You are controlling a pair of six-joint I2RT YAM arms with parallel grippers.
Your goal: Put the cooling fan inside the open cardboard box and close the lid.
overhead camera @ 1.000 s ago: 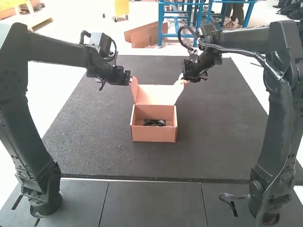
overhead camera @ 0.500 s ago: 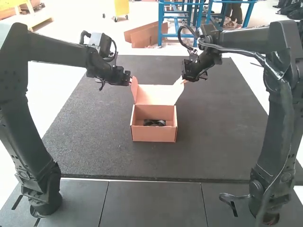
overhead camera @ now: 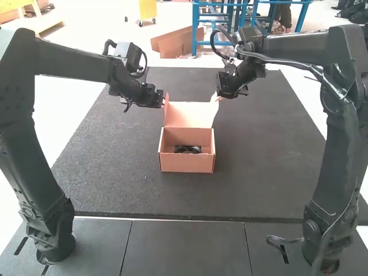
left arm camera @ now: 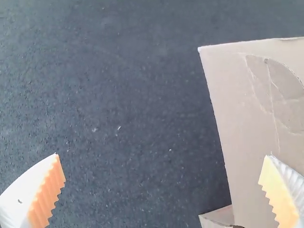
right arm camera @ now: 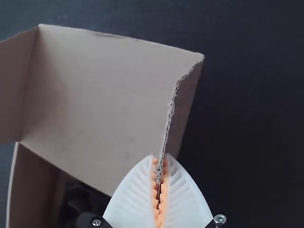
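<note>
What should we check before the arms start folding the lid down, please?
1. Cooling fan lies inside the cardboard box: ok.
2. Right gripper is clamped on the lid at its right edge: ok.
3. Left gripper has hold of the lid's left edge: not ok; its fingers are open beside that edge.
4. Lid is closed: not ok; it stands upright behind the opening.
5. Fan sits low enough for the lid to shut flat: cannot tell.
</note>
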